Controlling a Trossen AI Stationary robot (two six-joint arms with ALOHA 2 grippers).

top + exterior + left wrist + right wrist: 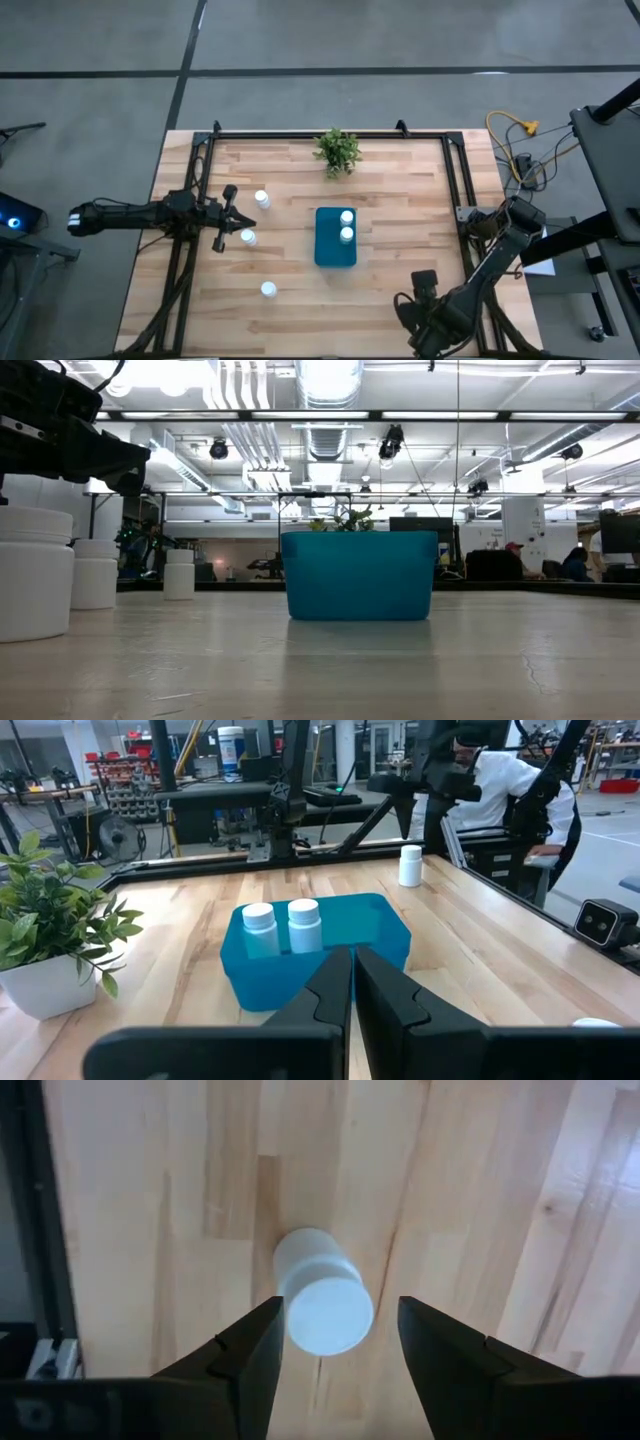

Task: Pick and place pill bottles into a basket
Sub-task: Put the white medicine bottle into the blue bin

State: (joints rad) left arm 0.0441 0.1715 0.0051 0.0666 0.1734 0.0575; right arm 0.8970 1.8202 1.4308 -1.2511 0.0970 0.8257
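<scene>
Near the table's right front corner, the right gripper (pixel 335 1342) is hovering with fingers spread astride an upright pill bottle (pixel 322 1298), grasping nothing. It should be descending centred before closing. The left gripper (pixel 228 215), pinched empty, is waiting at the table's left side.
</scene>
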